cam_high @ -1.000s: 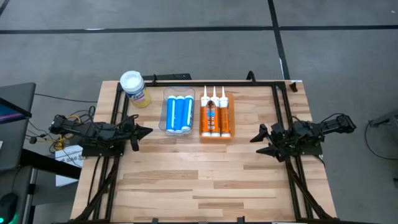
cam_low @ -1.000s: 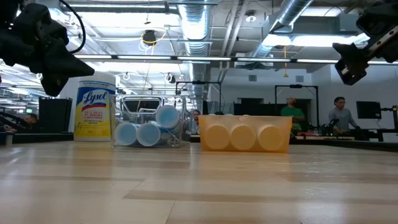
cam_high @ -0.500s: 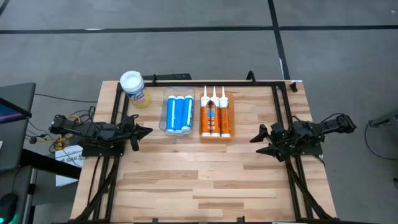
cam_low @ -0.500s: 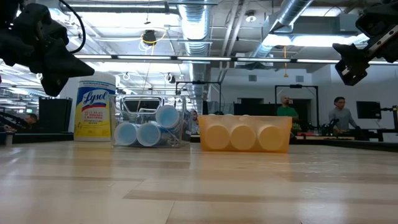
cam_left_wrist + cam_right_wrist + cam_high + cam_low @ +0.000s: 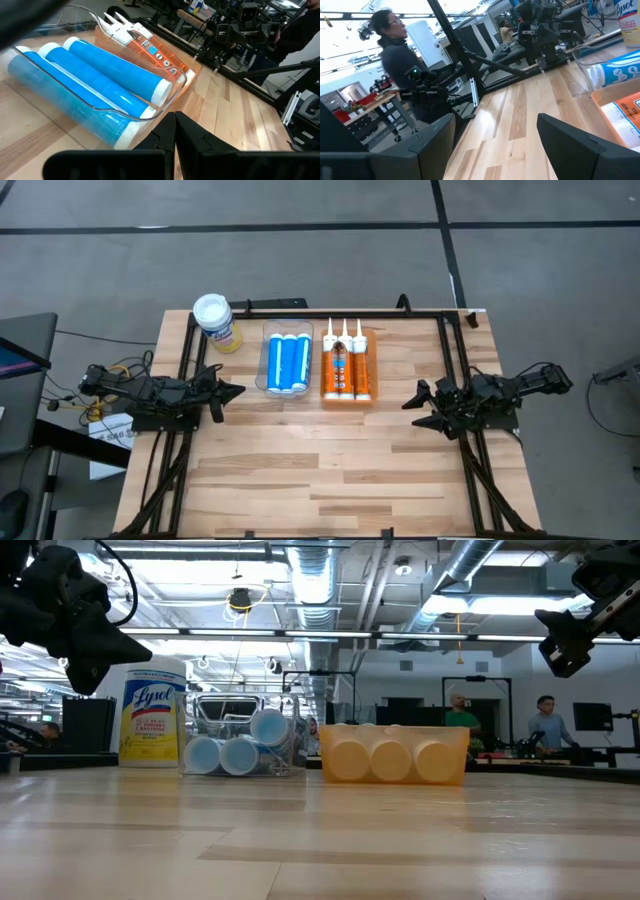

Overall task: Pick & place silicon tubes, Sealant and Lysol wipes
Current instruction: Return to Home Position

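**Two arms flank two filled bins**

Bare wood fills the near half of the surface [image 5: 320, 470]. Midway back, the left end effector [image 5: 233, 391] hangs above the surface's left edge with its fingers closed to a point, holding nothing. It aims inward toward the bins. Opposite it, above the right edge, the right end effector [image 5: 413, 406] is spread wide and empty, also facing inward.

Between the arms and a little farther back, two bins sit just beside each other. The clear bin [image 5: 266, 360] on the left holds three blue tubes [image 5: 289, 362], their white caps toward the near edge. The orange bin [image 5: 371, 366] on the right holds three orange tubes [image 5: 346, 370] side by side, with their white nozzles pointing to the far edge.

Farther still, at the far-left corner, the wipes [image 5: 216, 320] stand upright. They sit apart from the clear bin, white lid on top and yellow label showing.

Beyond the surface, the right wrist view catches a person [image 5: 395, 65] in dark clothes standing in the room.
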